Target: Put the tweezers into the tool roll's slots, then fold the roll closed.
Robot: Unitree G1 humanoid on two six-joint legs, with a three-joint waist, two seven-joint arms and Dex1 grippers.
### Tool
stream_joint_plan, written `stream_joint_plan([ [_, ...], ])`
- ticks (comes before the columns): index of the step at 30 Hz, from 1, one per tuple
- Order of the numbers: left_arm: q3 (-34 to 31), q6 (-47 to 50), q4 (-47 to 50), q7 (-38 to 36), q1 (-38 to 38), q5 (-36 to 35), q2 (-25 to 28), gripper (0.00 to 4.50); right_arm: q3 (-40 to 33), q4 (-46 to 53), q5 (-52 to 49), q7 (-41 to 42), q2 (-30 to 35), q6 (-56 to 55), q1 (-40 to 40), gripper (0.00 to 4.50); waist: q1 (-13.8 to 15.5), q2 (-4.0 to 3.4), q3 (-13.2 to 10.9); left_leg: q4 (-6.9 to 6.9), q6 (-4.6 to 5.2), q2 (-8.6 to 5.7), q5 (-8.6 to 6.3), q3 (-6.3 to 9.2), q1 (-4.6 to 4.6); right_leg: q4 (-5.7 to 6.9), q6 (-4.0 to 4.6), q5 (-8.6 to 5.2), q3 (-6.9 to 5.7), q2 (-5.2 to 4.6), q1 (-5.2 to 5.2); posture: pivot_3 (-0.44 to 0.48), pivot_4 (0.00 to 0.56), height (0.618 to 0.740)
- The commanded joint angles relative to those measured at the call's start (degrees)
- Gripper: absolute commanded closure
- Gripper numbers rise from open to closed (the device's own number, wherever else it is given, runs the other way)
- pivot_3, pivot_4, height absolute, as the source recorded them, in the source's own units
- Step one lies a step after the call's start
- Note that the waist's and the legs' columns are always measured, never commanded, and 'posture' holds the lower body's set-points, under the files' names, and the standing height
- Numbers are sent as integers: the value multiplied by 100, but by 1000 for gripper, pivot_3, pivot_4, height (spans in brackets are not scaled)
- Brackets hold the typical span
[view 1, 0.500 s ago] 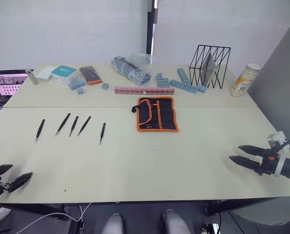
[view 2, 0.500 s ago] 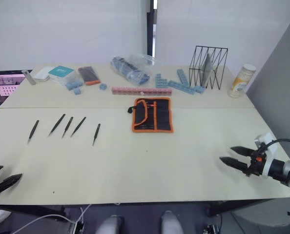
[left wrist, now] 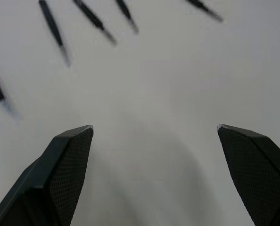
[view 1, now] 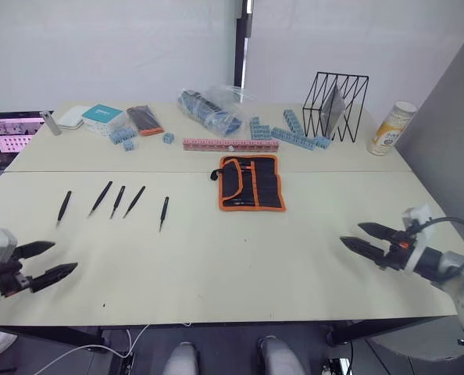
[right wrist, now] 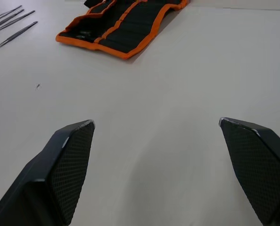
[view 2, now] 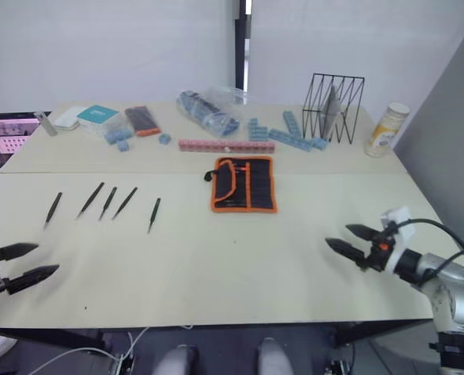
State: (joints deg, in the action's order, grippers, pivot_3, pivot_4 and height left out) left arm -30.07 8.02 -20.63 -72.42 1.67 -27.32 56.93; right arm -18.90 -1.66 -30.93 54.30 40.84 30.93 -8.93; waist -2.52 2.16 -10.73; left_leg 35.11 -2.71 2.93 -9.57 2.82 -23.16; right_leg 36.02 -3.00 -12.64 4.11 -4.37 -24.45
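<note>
The tool roll (view 1: 251, 183) is lying open and flat near the middle of the table (view 1: 216, 266), its orange trim showing all round and its orange centre strip running between the rows of slots (view 1: 265, 184). To the robot's left of the roll, well apart from it, the five tweezers (view 1: 117, 201) are lying loose on the table in a loose row, points toward the near edge, none of them touching the roll or each other. Beyond the roll, toward the far edge, a pink strip of blocks (view 1: 230, 144) is sitting just behind it, with blue blocks (view 1: 294, 134), a clear bag (view 1: 210, 109) and a black wire rack (view 1: 335, 105) farther back, and a can (view 1: 391, 127) is standing off to the robot's right of the rack. The left gripper (view 1: 46, 262) is hovering over the near left part of the table, nearer the edge than the tweezers, fingers spread and holding nothing; the right gripper (view 1: 362, 238) is hovering to the near right of the roll, also spread wide and empty. The left wrist view is looking along its own fingers (left wrist: 64, 174) at bare table with the blurred tips of the tweezers beyond, which the head views cannot show so close. The right wrist view is showing the roll from low down, its near edge lifting slightly off the table, with the five tweezers off past it.
</note>
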Motion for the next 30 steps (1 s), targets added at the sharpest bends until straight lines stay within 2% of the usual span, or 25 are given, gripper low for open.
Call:
stream_joint_plan([
  [1,238,303,771,71,-436,-255,-61,0,134,868,47,-1092,-462,249,-316,15,0,0,0,0,4,0,2,0,-1,-1,0,0,0,0,0,0,150,737],
  [4,603,628,1448,210,-843,-352,-163,0,465,1294,217,-2014,-971,684,-667,15,0,0,0,3,5,0,4,1,-2,-1,-1,1,1,2,2,0,150,737],
  [8,858,1039,1994,329,-1207,-517,-228,0,475,1374,-491,-2605,-1655,1594,-1356,15,-16,0,0,6,38,-1,24,5,-9,1,-9,7,3,5,2,0,150,737],
  [11,1018,1055,2184,450,-1327,-411,-276,0,555,1246,-560,-3535,-2341,2190,-2101,15,-83,-1,-1,-4,38,-1,24,8,-9,8,-28,32,5,9,-4,0,150,737],
  [16,971,1158,2406,649,-1348,-477,-352,0,812,396,-287,-4181,-3051,2436,-3012,15,-111,-2,-1,-21,40,0,24,29,-12,10,-34,36,0,20,-9,0,150,737],
  [21,753,1564,2813,809,-1108,-793,-381,0,996,-588,134,-4520,-3553,1997,-3549,15,-136,-3,-2,-24,40,0,24,29,-19,4,-35,37,-1,18,-10,0,150,737],
  [30,705,1626,3107,920,-707,-769,-501,0,1153,-2250,624,-4484,-4020,1355,-4243,15,-152,-5,-3,-24,40,0,24,32,-21,7,-33,38,-2,20,-17,0,150,737],
])
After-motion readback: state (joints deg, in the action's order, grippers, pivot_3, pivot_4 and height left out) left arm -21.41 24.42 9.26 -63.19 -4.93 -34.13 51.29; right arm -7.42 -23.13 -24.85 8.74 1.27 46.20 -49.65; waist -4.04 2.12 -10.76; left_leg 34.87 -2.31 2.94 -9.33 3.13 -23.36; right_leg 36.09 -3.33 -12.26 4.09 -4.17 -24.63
